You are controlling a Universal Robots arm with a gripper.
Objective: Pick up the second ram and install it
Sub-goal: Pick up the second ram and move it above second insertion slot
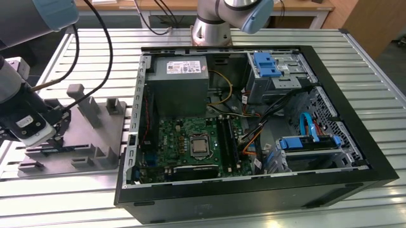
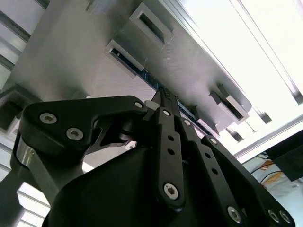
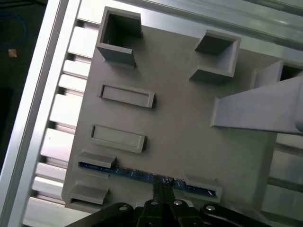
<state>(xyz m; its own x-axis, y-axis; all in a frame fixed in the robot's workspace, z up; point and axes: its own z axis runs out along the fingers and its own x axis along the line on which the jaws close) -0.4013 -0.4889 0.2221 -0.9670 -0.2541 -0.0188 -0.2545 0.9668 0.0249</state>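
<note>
The end effector (image 3: pixel 163 183) hangs low over the grey tray (image 3: pixel 180 123). Its fingertips are drawn narrow and, as it seems, pinch the middle of the ram (image 3: pixel 125 172). The ram stands on its long edge in a groove of the tray, near the desk's (image 1: pixel 362 57) edge at the exterior view's left. I judge it light and stiff but delicate, a thin board that is easy to flex or scratch. It is best held by the flat faces at mid-length, away from the contact edge. Farther off lies the open case (image 1: pixel 254 194) with its motherboard (image 1: pixel 184 137).
</note>
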